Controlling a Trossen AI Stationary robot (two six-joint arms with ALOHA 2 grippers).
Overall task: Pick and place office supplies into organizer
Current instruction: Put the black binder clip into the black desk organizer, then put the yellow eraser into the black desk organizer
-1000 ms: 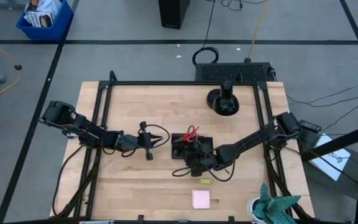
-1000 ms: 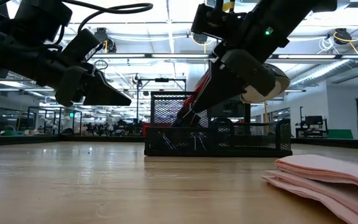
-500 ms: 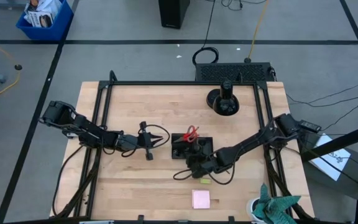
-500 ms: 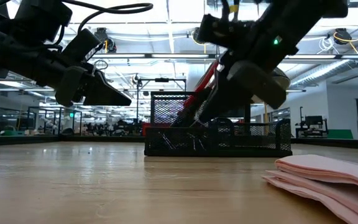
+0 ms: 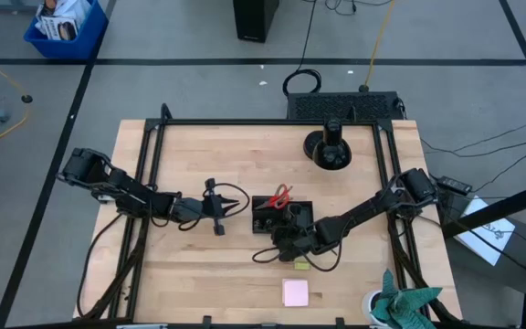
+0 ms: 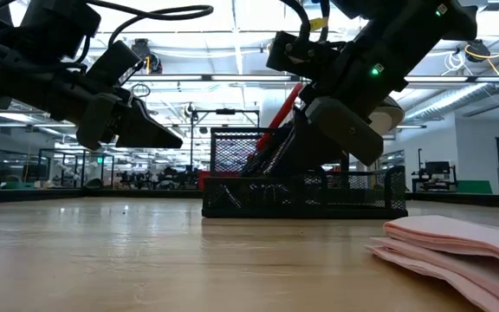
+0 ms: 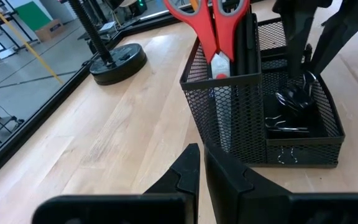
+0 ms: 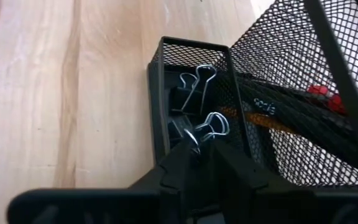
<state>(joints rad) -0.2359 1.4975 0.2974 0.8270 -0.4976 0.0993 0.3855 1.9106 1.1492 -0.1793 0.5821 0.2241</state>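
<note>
The organizer (image 5: 272, 212) is a black mesh tray at the table's middle. Red-handled scissors (image 7: 213, 25) and dark pens stand in its tall compartment. Black binder clips (image 8: 194, 99) lie in a low end compartment. My right gripper (image 8: 202, 149) hangs at the organizer's near side, its tips a little apart just short of the clips; it touches nothing that I can see. My left gripper (image 7: 202, 162) hovers shut over the table left of the organizer. A yellow-green eraser (image 5: 299, 266) and a pink sticky pad (image 5: 295, 292) lie flat near the table's near edge.
A round black disc stand (image 5: 329, 151) sits toward the far edge. A teal cloth (image 5: 400, 306) lies at the near right corner. The pink pad (image 6: 457, 243) fills the low view's right foreground. Bare wood lies left of and behind the organizer.
My right gripper has sunk a little. The organizer and its contents have stayed put.
</note>
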